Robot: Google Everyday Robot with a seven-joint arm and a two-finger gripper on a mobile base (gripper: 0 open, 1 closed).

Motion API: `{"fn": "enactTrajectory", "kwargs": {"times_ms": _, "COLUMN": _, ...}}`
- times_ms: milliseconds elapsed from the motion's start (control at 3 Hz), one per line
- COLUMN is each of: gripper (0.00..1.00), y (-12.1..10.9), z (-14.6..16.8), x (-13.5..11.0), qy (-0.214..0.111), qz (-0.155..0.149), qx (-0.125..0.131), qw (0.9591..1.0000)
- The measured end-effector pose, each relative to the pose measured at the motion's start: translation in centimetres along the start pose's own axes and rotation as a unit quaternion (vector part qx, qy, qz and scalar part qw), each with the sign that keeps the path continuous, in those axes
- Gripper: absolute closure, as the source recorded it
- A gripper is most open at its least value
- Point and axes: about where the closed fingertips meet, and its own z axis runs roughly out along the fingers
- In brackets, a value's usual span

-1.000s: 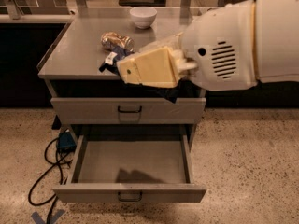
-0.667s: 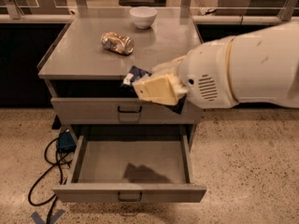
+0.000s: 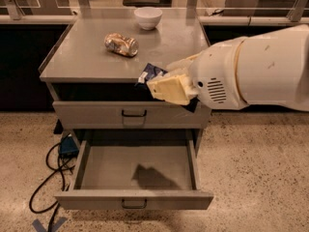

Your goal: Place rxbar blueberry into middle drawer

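Navy rxbar blueberry [image 3: 150, 73] in cream gripper [image 3: 161, 85] above grey metal middle drawer [image 3: 96, 199]

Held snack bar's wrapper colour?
Dark navy, white patch, camera view; cream gripper holds the flat bar above the open grey drawer.

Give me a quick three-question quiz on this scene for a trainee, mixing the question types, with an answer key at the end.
1. True or false: the gripper, at the front edge of the cabinet top, is shut on the rxbar blueberry.
2. Multiple choice: the middle drawer is A) pulled open, B) pushed shut, C) taken out and lying on the floor.
3. Fill in: the shiny can lies nearer the front edge than the white ____.
Key: 1 true; 2 A; 3 bowl.
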Motion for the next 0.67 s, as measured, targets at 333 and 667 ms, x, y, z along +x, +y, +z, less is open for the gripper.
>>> {"fn": "enactTrajectory", "kwargs": {"times_ms": 333, "gripper": 1.00, "y": -0.8, "z": 0.3, "x": 0.5, "qy": 0.007, "qz": -0.010, "qx": 0.024, "qw": 0.9996}}
{"fn": "enactTrajectory", "kwargs": {"times_ms": 667, "gripper": 1.00, "y": -3.7, "z": 2.4, "x": 2.9, "qy": 0.019, "qz": -0.004, "qx": 0.046, "qw": 0.9987}}
